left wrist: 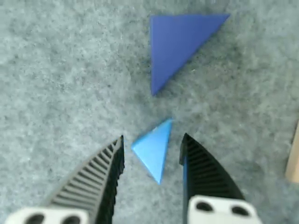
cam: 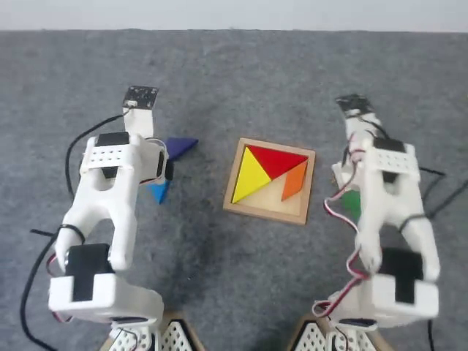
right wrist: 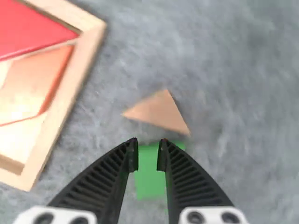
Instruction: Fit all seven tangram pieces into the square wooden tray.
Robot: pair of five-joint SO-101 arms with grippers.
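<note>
On the fuzzy grey carpet, the left gripper stands spread, its ribbed black fingers flanking a small flat light-blue triangle, with a larger dark-blue triangle beyond. The right gripper, barely parted, hangs over a flat green piece beside a tan triangle. The square wooden tray holds a yellow triangle, a red triangle and an orange parallelogram.

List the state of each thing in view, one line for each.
tray, partly filled
yellow triangle, in tray
red triangle, in tray
orange piece, in tray
dark blue triangle, loose on carpet
light blue triangle, on carpet, ungripped
tan triangle, loose on carpet
green piece, on carpet, ungripped
left gripper, open
right gripper, slightly open
</note>
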